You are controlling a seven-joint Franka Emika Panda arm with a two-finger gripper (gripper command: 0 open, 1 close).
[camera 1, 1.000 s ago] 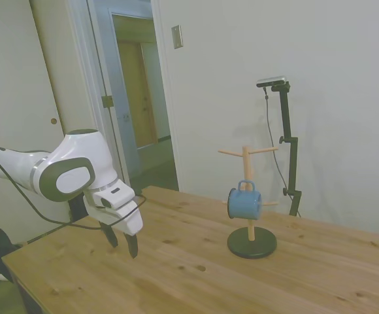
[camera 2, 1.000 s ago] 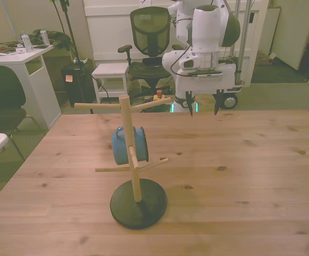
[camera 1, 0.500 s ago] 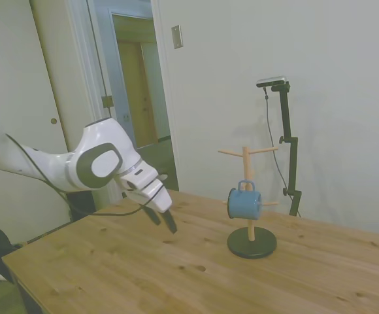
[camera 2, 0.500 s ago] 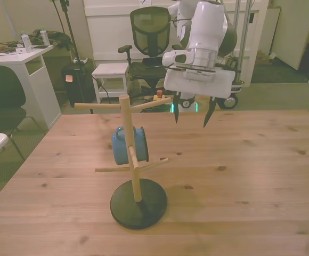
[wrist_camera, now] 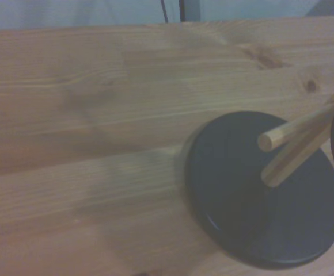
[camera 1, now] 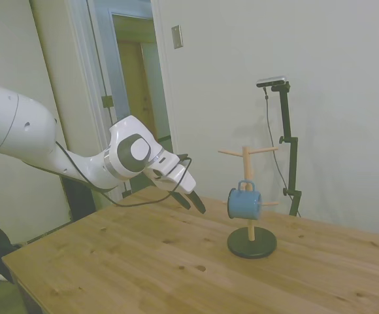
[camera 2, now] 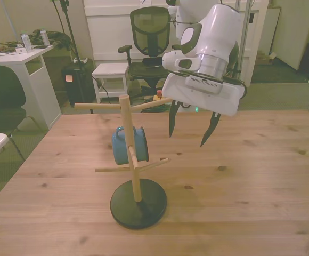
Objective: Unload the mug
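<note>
Mug (camera 1: 244, 203) hangs by handle on wooden rack (camera 2: 136, 170).
Gripper (camera 2: 190, 124) spread wide, empty, above table (camera 2: 250, 176) beside rack.

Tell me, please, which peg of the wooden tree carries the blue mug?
A mid-height peg: the mug hangs from it by its handle. The two top pegs and the lower pegs are bare.

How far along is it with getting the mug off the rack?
Nothing is done yet: the mug hangs by its handle on a peg of the wooden rack. In hand: the gripper is open and empty in the air beside the rack. Left: grasp the mug, lift it off the peg, set it on the table.
</note>
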